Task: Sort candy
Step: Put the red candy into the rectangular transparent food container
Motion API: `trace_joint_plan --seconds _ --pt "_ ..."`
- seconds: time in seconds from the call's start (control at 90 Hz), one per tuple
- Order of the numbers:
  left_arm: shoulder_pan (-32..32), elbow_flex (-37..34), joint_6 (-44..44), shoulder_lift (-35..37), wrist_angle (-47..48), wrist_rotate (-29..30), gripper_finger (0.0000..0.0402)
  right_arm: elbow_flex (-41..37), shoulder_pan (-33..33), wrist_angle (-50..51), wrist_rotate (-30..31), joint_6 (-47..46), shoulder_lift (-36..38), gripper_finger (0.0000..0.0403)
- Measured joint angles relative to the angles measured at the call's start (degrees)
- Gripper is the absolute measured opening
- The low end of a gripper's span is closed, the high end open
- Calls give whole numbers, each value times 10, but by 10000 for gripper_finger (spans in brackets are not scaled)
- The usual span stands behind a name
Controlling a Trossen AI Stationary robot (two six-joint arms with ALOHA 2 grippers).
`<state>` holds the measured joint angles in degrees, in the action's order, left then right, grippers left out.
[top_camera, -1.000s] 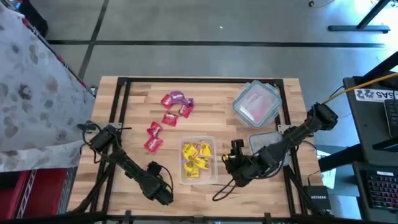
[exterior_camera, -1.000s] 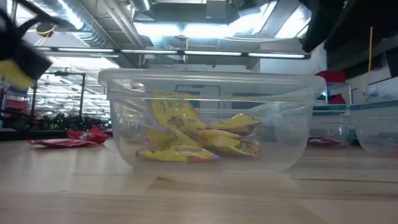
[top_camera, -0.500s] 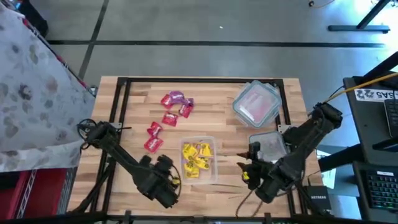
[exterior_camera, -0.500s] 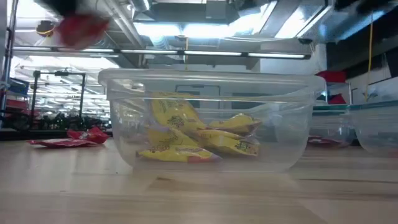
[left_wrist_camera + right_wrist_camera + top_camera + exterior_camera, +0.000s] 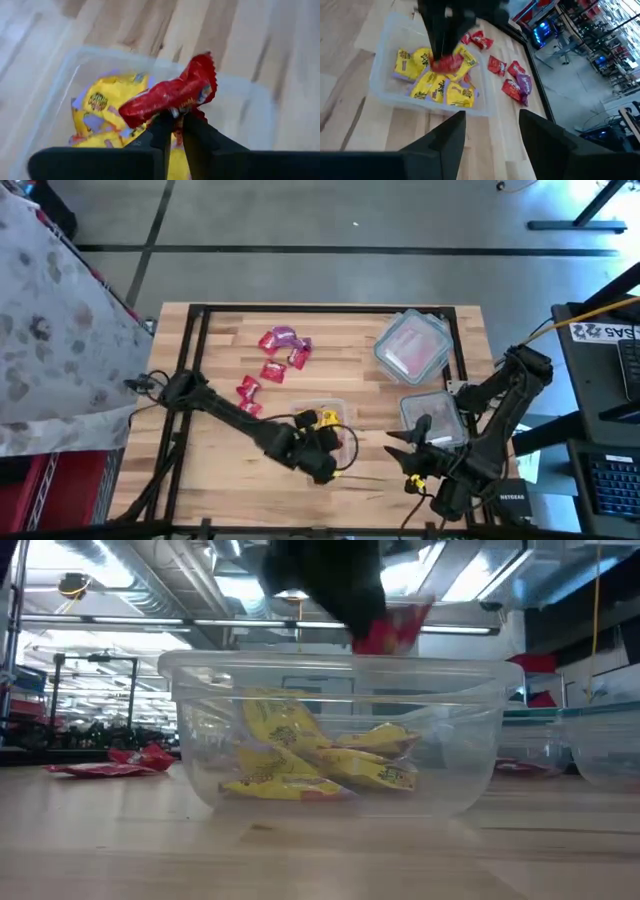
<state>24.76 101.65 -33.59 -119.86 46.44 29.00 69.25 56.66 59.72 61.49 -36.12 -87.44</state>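
My left gripper [image 5: 176, 125] is shut on a red candy packet [image 5: 170, 92] and hangs over the clear tub [image 5: 335, 412] that holds several yellow candies [image 5: 100, 107]. The low view shows the packet [image 5: 390, 630] at about the height of the tub's rim. My right gripper [image 5: 490, 132] stands open with nothing in it, to the right of the tub near the table's front edge [image 5: 408, 445]. Loose red and purple candies [image 5: 282, 348] lie flat on the wood at the far left of the tub. My left gripper pinches the red packet at its middle, by one long edge [image 5: 176, 106], between its two fingers. The fingers come down from above and the packet lies across them. The packet is lifted clear, above the yellow candies in the tub.
A lidded clear tub [image 5: 412, 345] with pinkish contents stands at the far right. Another clear tub [image 5: 432, 415] stands just behind my right gripper. Several red packets [image 5: 247, 395] lie left of the yellow tub. A dark frame [image 5: 190, 340] runs around the tabletop.
My left gripper has swung from the near left toward the table's right, carrying the red packet over the tub of yellow candies. My right gripper has drawn back from the tub toward the table's right and near edges.
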Motion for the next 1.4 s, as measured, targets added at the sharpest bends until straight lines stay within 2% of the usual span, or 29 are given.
trace_joint_plan --seconds 0.1,0.167,0.3,0.4,0.467,0.567,0.644,0.744,0.933,1.122,1.4 --pt "-10 0 42 -19 -10 -19 71 0 0 -1 0 -2 0 172" --pt "-15 0 44 -24 -9 -22 87 0 0 -1 0 -2 0 172" --pt "-24 0 51 -24 0 -64 111 0 0 -1 -1 -14 0 172" --pt "-25 13 32 -14 42 -68 118 0 0 -1 -1 -15 0 172" --pt "-23 27 10 3 91 -49 119 0 0 -1 0 -16 0 172" --pt "-13 29 -27 20 206 19 120 0 0 -1 7 -16 0 172" --pt "-7 25 -112 21 327 64 120 0 0 -6 9 -16 0 172" --pt "-7 3 -234 24 443 78 120 0 0 -15 9 -16 0 172" --pt "-13 -89 -295 51 382 71 120 0 0 -17 9 -11 0 172" --pt "-20 -140 -363 65 385 12 125 0 0 -17 9 4 0 172" --pt "-21 -247 -422 130 338 -33 186 0 0 -22 30 8 0 172"
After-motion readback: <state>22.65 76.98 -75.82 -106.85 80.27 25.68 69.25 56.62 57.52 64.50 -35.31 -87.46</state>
